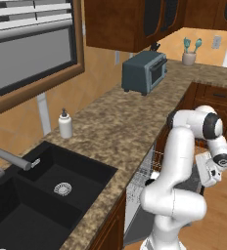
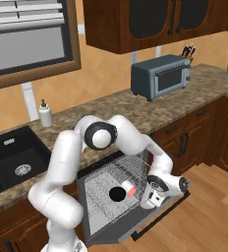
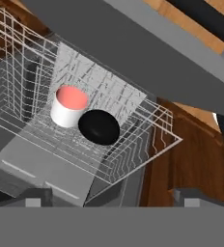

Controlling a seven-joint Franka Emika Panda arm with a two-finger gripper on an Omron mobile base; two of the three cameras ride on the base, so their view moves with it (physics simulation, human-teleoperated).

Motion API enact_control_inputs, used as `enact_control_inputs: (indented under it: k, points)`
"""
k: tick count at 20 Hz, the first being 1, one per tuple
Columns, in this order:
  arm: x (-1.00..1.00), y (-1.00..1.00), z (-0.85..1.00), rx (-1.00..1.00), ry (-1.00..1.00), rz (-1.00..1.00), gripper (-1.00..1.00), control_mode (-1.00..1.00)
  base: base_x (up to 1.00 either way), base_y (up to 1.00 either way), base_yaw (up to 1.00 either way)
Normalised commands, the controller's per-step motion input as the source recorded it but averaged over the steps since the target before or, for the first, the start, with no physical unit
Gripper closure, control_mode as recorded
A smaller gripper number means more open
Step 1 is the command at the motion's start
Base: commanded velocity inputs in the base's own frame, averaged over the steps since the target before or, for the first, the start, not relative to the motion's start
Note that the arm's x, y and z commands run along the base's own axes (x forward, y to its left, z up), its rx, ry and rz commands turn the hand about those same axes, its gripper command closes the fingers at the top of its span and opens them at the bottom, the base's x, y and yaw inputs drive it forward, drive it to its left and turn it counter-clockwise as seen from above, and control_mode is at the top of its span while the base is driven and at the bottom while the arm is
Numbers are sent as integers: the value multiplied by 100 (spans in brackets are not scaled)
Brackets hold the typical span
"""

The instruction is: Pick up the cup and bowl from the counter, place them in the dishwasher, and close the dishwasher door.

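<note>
Right at the lens, the gripper [image 2: 146, 203] hangs low over the open dishwasher door [image 2: 162, 216], and whether its fingers are spread or closed I cannot tell; nothing looks held. Just beyond, the bowl [image 3: 99, 127] and the cup [image 3: 68, 106] sit side by side, touching, in the wire rack [image 3: 147, 140] of the dishwasher [image 2: 101, 197]. Farther back runs the counter [image 2: 135, 110]. Loading looks done; swinging that door shut is what's left.

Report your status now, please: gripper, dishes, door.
Gripper empty, jaws apart, above the rack. Cup and bowl side by side in the dishwasher rack. Dishwasher door open, not yet closed.
</note>
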Motion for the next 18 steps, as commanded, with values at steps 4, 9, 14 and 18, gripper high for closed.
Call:
enact_control_inputs:
  k: [4, 9, 14, 18]
  points:
    - [-1, -100, -81, 22, 5, -2, -100, -100, 0, 0, 0]
    - [-11, -100, -99, 22, 0, -3, -100, -100, 0, 0, 0]
    - [-6, -94, -100, 19, 0, -2, -100, -100, 0, 0, 0]
    - [4, -53, -100, 15, 0, -1, -100, -100, 0, 0, 0]
